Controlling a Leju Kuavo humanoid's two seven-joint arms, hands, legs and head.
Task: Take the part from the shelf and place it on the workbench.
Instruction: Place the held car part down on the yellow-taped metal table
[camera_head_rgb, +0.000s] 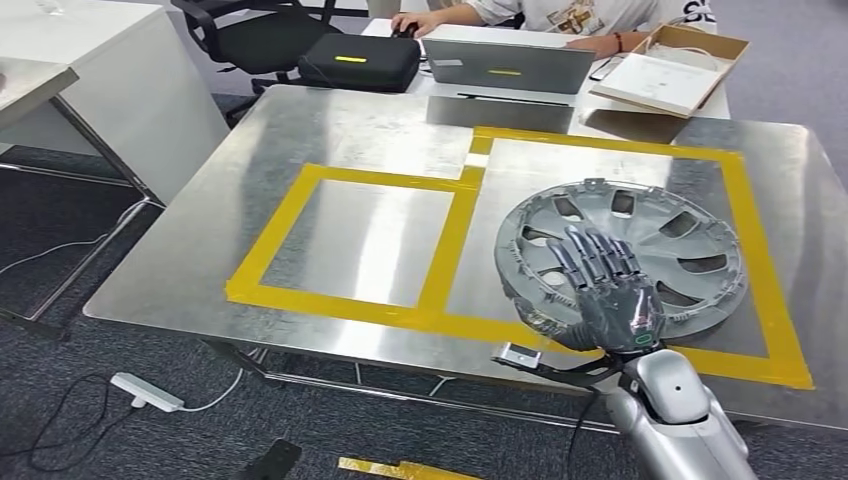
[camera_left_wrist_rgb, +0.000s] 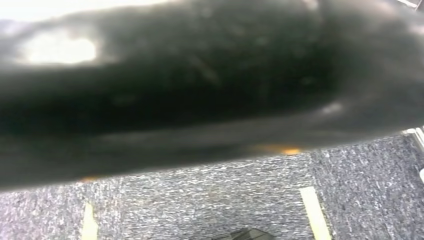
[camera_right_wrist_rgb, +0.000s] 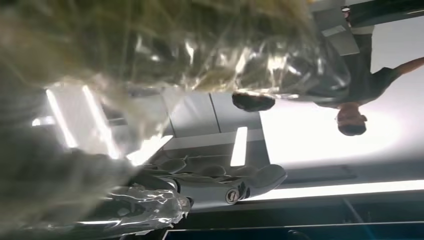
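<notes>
The part is a silver-grey hubcap (camera_head_rgb: 640, 240) with spoke openings, lying inside the right-hand yellow-taped rectangle (camera_head_rgb: 745, 210) on the steel workbench (camera_head_rgb: 200, 250). My right hand (camera_head_rgb: 600, 285) reaches in from the near edge. Its fingers lie flat across the hubcap's face and the thumb is hidden under the near rim, so it grips the rim. Crinkled clear plastic wrap (camera_head_rgb: 538, 322) clings to my fingers and thumb. In the right wrist view my wrapped thumb (camera_right_wrist_rgb: 200, 50) is a close blur, with my fingers (camera_right_wrist_rgb: 215, 175) beside it.
A smaller yellow-taped square (camera_head_rgb: 265, 245) marks the bench's left half. At the far edge stand a laptop (camera_head_rgb: 505, 65), a black case (camera_head_rgb: 360, 62) and an open cardboard box (camera_head_rgb: 670, 75), with a seated person (camera_head_rgb: 560, 12) behind. A power strip (camera_head_rgb: 145, 392) and cables lie on the carpet.
</notes>
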